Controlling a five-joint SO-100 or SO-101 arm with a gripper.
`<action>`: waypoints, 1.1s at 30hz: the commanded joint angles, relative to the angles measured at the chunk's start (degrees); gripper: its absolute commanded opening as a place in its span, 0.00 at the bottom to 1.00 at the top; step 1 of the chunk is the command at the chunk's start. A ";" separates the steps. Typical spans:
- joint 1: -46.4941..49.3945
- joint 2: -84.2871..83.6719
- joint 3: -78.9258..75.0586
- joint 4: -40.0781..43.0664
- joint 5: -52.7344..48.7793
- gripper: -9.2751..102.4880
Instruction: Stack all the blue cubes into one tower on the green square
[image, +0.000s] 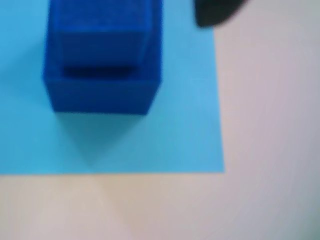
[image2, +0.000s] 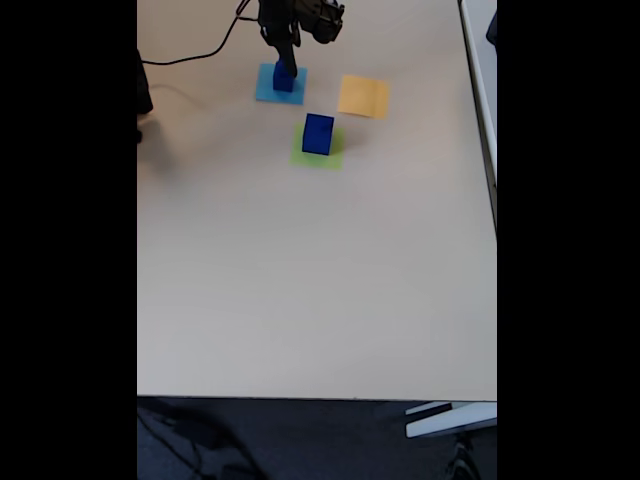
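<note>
In the wrist view, blurred, a smaller blue cube (image: 102, 22) sits on a larger blue cube (image: 102, 92), both on the flat light-blue square (image: 185, 125). One dark fingertip (image: 215, 12) shows at the top right, a gap away from the upper cube. In the fixed view my gripper (image2: 285, 62) hangs right over this stack (image2: 284, 78) at the table's far side. Another blue cube (image2: 318, 134) stands on the green square (image2: 333, 155), just nearer than the stack. No cube is in my grip and the jaws look open.
A flat orange-yellow square (image2: 363, 96) lies to the right of the light-blue square (image2: 268, 92). A black cable (image2: 200, 55) runs from the arm to the left edge. The beige table (image2: 320, 280) stretches bare toward the near edge.
</note>
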 joint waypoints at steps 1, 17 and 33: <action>-0.62 4.48 0.00 -1.05 -0.53 0.34; -2.90 0.79 0.70 -0.44 0.18 0.34; -1.14 -2.11 2.81 0.53 -4.22 0.32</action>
